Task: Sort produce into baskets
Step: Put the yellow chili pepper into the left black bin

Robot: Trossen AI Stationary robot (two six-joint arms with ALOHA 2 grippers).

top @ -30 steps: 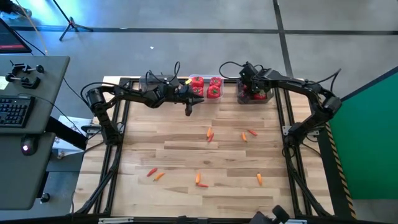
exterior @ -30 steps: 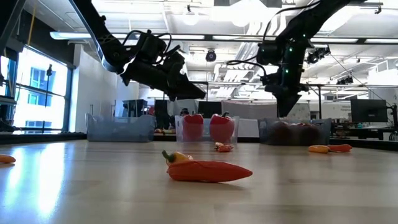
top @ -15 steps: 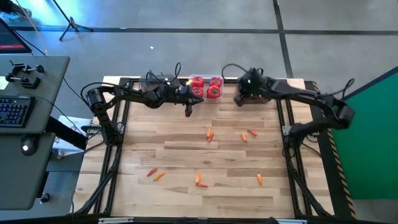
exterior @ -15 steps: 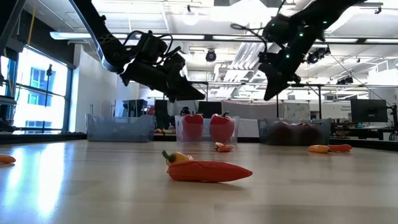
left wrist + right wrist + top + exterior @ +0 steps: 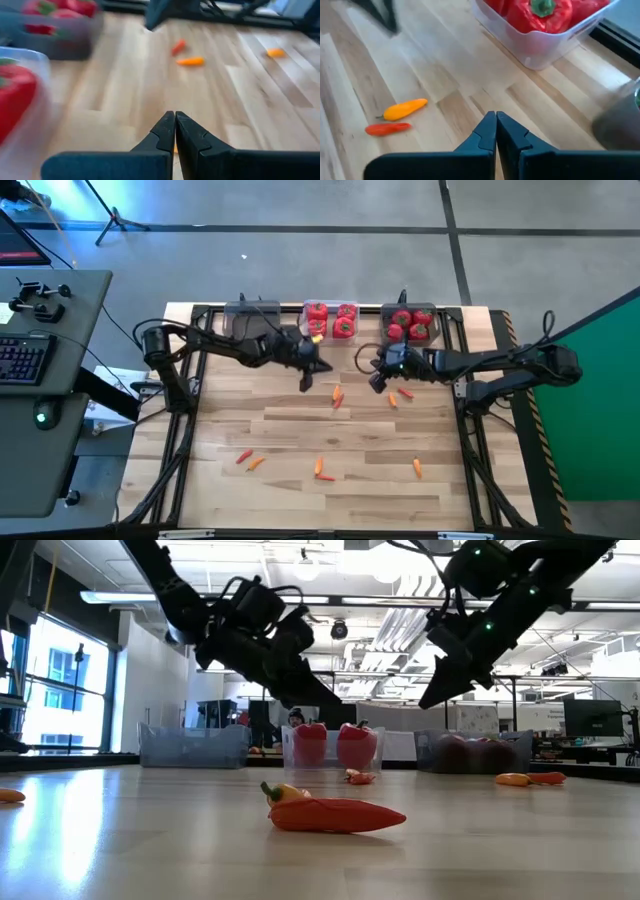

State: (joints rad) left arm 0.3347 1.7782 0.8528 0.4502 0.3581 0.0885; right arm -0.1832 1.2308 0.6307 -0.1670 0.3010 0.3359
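Note:
Three baskets stand along the far edge: a dark grey one (image 5: pixel 250 316) on the left, a clear one (image 5: pixel 331 320) holding red bell peppers (image 5: pixel 540 12), and a dark grey one (image 5: pixel 408 323) holding red tomatoes. Several small orange and red pieces lie on the table, the nearest to the grippers being one pair (image 5: pixel 337 395) and another pair (image 5: pixel 399 396). My left gripper (image 5: pixel 305 382) is shut and empty, above the table just in front of the clear basket. My right gripper (image 5: pixel 372 381) is shut and empty, in front of the tomato basket, slanting down toward the table.
More small orange and red pieces lie toward the near edge, on the left (image 5: pixel 249 460), in the middle (image 5: pixel 320 468) and on the right (image 5: pixel 417 468). A dark frame (image 5: pixel 190 410) runs along the table's left and right sides. A desk with a keyboard (image 5: pixel 25 360) stands to the left.
My right gripper has left the place above the tomato basket and gone toward the near edge and a little to the left, tipping to a slant. My left gripper has gone a little toward the near edge. Both have closed.

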